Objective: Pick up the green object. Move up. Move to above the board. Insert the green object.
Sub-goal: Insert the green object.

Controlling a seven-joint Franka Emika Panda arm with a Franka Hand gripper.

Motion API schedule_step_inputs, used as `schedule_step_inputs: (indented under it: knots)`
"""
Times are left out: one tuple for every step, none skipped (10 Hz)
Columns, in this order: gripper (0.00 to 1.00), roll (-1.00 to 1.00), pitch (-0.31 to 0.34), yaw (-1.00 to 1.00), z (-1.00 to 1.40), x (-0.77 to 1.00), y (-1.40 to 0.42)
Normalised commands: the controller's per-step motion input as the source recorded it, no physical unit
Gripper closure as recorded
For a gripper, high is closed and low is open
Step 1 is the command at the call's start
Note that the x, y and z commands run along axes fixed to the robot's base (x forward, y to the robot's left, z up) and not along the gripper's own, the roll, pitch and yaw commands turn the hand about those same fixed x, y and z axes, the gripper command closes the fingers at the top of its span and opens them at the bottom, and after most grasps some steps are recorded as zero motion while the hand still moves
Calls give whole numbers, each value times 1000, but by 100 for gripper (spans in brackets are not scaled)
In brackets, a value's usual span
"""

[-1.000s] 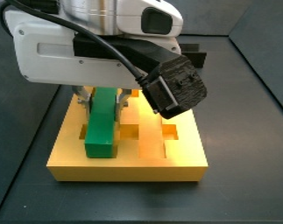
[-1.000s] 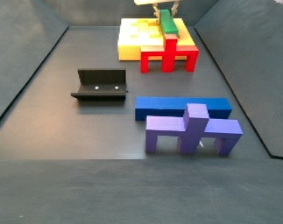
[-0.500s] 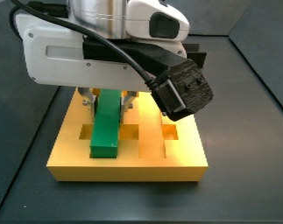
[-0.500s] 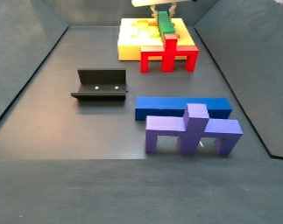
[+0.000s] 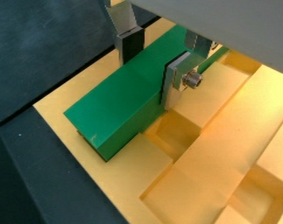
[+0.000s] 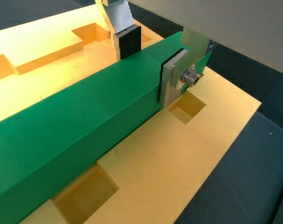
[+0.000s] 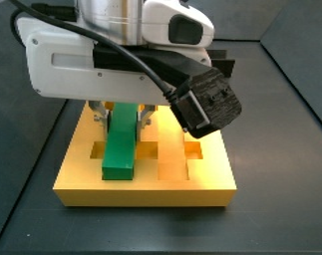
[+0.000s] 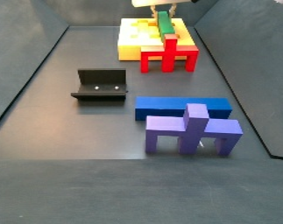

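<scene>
The green object point(image 7: 121, 144) lies lengthwise in a groove on the left half of the yellow-orange board point(image 7: 150, 191), its top standing above the board's surface. My gripper point(image 7: 121, 110) stands over the bar's far half, under the big white wrist. In both wrist views the silver fingers point(image 5: 179, 80) point(image 6: 174, 77) straddle the green bar point(image 5: 120, 101) point(image 6: 74, 140), dark pads against its two long sides. The gripper point(image 5: 153, 74) point(image 6: 151, 72) looks shut on it. Square holes of the board point(image 5: 225, 149) point(image 6: 167, 171) show beside the bar. In a side view the board point(image 8: 137, 39) and bar point(image 8: 167, 24) sit at the far end.
A red cross-shaped block point(image 8: 169, 58) stands against the board's near edge. The black fixture point(image 8: 100, 85) is mid-floor on the left. A blue block point(image 8: 182, 108) and a purple-blue block point(image 8: 193, 131) stand nearer the camera. Dark walls enclose the floor.
One second ago the green bar already lay in the groove. It has since shifted only slightly. Nothing has visibly moved in the last half second.
</scene>
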Motion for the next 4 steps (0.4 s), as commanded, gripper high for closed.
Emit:
schedule_step_inputs:
  knots:
    - [100,-171,-56,-46,-206,0,0]
    - [100,-200,-90,0,-214,0,0]
    - [100,-1,-11,0,-137,-43,0]
    - [100,0,0,0,0,0,0]
